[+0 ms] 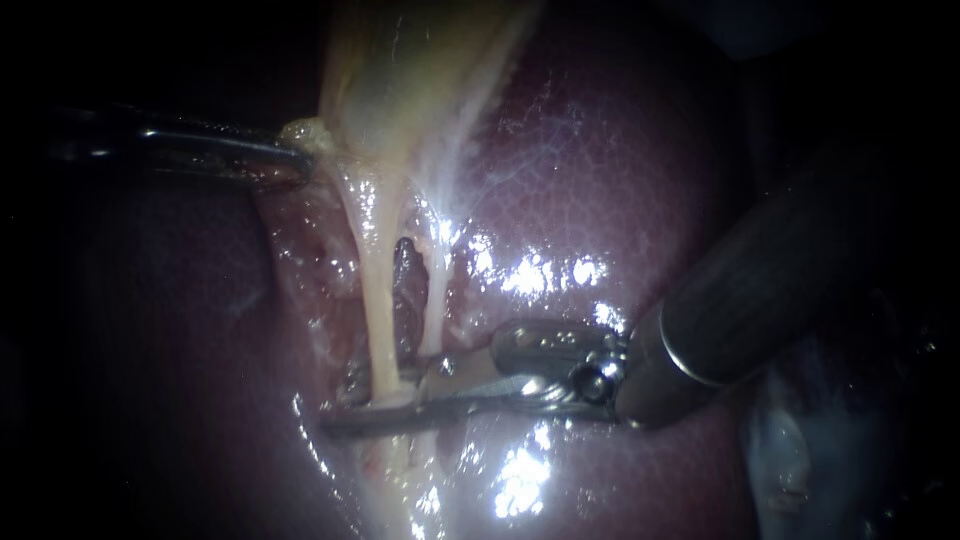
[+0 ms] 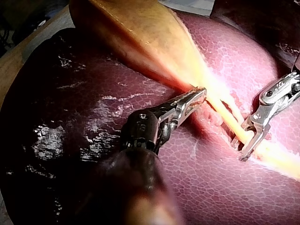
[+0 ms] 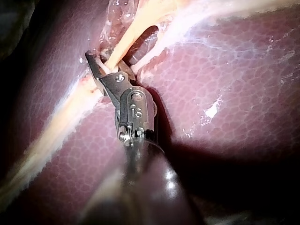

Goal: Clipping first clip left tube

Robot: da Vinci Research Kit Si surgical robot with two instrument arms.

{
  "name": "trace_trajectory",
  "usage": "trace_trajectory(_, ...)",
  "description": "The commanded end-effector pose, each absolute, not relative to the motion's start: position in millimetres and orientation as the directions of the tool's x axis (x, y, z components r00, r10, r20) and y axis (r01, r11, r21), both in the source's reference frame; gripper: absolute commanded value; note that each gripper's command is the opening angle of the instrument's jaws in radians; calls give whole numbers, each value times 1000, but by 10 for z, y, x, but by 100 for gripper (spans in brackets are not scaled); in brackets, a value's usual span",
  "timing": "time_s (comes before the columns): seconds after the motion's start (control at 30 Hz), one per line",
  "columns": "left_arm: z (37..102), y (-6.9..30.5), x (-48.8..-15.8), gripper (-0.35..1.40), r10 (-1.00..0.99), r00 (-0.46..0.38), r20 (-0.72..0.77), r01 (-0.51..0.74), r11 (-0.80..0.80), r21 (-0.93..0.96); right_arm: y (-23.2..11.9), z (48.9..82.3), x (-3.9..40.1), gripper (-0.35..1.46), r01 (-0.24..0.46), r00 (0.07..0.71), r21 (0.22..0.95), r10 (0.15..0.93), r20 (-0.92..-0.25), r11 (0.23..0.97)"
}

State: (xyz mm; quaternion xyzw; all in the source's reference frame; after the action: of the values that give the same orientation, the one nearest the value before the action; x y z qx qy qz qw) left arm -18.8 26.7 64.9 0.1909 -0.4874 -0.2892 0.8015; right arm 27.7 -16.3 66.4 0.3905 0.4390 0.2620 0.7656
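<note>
Two pale tubes run down from the yellowish gallbladder (image 1: 400,70) over the liver (image 1: 620,170). The left tube (image 1: 372,290) is the thicker one, and the right tube (image 1: 437,300) lies close beside it. My right instrument (image 1: 340,400) reaches across from the right. Its jaws stand open and straddle the left tube low down, with the tube between them (image 2: 243,150) (image 3: 96,63). I see no clip on either tube. My left instrument (image 1: 300,160) comes in from the left, its jaws shut on the gallbladder's lower edge (image 2: 199,92) and holding it taut.
Dark red liver (image 2: 70,117) lies on either side of the tubes. A raw, dissected pocket (image 1: 405,265) opens between the two tubes. The right instrument's thick shaft (image 1: 760,290) covers the liver at the right.
</note>
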Motion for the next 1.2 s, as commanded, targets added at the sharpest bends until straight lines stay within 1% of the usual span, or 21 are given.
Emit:
trace_trajectory(0.03,649,267,-188,-35,-650,358,671,277,760,588,-163,664,277,4,-58,477,828,744,-468,558)
trace_trajectory(0.1,649,267,-188,-35,-649,358,671,277,760,588,-163,664,277,8,-58,477,828,744,-468,558)
trace_trajectory(0.23,650,266,-188,-35,-649,358,671,277,760,587,-162,666,276,41,-49,461,830,749,-475,556)
trace_trajectory(0.3,650,266,-187,-35,-649,358,671,277,760,587,-159,668,275,47,-35,438,832,757,-485,553)
trace_trajectory(0.33,650,266,-187,-35,-649,358,671,277,760,587,-157,669,274,48,-24,429,839,763,-483,544)
trace_trajectory(0.4,650,266,-187,-35,-649,358,671,277,761,587,-153,673,271,49,24,407,857,778,-479,515)
trace_trajectory(0.47,650,266,-187,-35,-649,358,671,277,761,587,-147,677,266,50,75,377,880,804,-460,469)
trace_trajectory(0.57,651,266,-187,-35,-649,358,672,276,761,587,-137,680,257,50,147,356,900,827,-436,411)
trace_trajectory(0.67,652,266,-186,-35,-648,358,672,276,761,587,-129,677,246,50,178,343,905,838,-425,386)
trace_trajectory(0.8,652,266,-186,-35,-648,358,672,276,761,587,-116,662,232,50,222,319,905,850,-419,363)
trace_trajectory(0.93,652,265,-185,-35,-648,359,672,275,761,587,-110,649,223,50,251,303,908,863,-404,337)
trace_trajectory(1.2,652,265,-184,-35,-648,359,672,275,761,587,-111,647,221,50,326,296,913,891,-345,245)
